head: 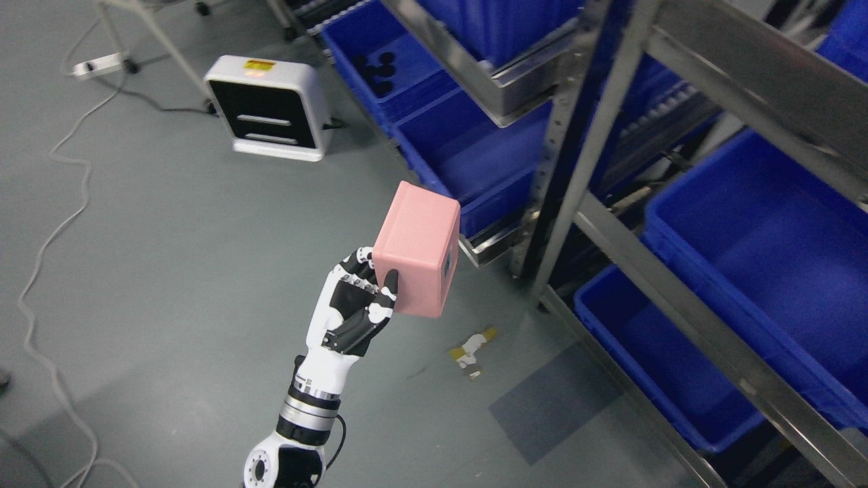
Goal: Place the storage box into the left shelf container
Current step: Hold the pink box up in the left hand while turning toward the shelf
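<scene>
Head view shows the left hand point(352, 305) holding up the pink storage box point(417, 249) in the air, out over the grey floor point(156, 257). This looks like the carrying step: the box has been picked up but it is not in any bin yet. Next, I think the robot must turn well to the right, past the metal post, to face the rack there, still holding the box. The metal post point(576, 169) stands close by on the right, so the box should stay away from it. The hand is closed around the lower left side of the box. One dark fingertip point(390, 281) presses on the front face, and the other fingers are tucked behind, so I cannot see them well. The box is tipped a little, with a small dark mark on its right side. Just past it sits a blue container, which looks to have nothing in it. More blue bins point(759, 251) fill the rack on the right. On the floor there is a bit of yellow and white scrap point(471, 352), a white machine point(271, 108) farther back, and a long white cable point(54, 224). No right hand shows.
</scene>
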Motion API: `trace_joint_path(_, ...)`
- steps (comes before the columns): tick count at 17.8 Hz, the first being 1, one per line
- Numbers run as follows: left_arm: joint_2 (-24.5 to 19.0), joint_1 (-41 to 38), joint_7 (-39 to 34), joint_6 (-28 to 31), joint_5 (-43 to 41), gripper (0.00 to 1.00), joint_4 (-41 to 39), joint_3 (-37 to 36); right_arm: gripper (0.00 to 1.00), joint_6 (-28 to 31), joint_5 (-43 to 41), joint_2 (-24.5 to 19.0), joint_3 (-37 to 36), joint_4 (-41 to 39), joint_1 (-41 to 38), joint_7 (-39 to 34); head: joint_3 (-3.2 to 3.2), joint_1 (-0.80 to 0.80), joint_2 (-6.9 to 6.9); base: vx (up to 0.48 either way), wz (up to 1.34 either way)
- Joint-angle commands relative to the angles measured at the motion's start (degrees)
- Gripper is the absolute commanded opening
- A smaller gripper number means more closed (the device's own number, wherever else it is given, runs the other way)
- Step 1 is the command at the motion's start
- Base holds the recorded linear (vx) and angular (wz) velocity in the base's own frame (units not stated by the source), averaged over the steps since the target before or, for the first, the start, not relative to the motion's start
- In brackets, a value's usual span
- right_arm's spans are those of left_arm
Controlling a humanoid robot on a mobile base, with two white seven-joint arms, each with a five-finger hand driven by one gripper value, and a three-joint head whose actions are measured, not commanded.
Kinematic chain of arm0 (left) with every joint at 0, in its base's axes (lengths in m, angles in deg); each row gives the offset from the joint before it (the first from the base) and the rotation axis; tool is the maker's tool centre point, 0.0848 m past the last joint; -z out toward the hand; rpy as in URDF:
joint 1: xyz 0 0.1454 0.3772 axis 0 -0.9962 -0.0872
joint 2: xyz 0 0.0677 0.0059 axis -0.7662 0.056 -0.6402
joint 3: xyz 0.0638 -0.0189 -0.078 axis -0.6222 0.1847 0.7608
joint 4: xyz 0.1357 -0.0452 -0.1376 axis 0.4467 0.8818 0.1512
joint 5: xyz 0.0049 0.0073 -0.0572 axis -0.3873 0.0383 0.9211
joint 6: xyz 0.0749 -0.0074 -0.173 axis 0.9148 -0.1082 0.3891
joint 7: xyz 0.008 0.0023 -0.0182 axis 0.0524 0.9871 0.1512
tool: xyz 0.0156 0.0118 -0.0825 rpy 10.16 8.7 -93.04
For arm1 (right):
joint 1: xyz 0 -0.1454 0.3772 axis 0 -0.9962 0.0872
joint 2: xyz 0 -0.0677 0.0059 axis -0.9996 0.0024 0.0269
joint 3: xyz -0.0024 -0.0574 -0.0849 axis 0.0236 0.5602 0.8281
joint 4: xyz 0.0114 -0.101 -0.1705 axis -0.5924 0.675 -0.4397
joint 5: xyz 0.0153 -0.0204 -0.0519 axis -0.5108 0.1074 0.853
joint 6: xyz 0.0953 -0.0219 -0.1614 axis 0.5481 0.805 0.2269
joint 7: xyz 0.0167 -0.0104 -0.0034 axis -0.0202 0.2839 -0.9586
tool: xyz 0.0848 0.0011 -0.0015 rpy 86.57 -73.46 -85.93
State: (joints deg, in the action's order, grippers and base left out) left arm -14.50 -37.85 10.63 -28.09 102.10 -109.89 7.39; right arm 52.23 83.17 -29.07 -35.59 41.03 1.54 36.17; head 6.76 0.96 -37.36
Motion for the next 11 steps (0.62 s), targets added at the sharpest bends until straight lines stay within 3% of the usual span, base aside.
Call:
trace_joint_path(1,-1.00,-6.34,4.98,-1.93,-0.11,0.03,0.08,-5.82,1.00,-0.02,0.09,1.00,-0.26,-1.00,-0.52,0.01,0.00,0.00,0.00,0.256,-1.01)
trace_joint_path(6,-1.58,-8.55,7.71,-4.40,-0.11,0.03,0.08,-5.56,1.00,-0.02,0.09,1.00,-0.26,-1.00,-0.52,0.01,0.00,0.00,0.00,0.236,-0.90)
trace_joint_path(11,-1.41,-3.04,10.36,-3.44,-3.34,0.03,3.57,-2.76,1.00,-0.02,0.09,1.00,-0.26,-1.00,-0.52,0.01,0.00,0.00,0.00,0.162,-0.73)
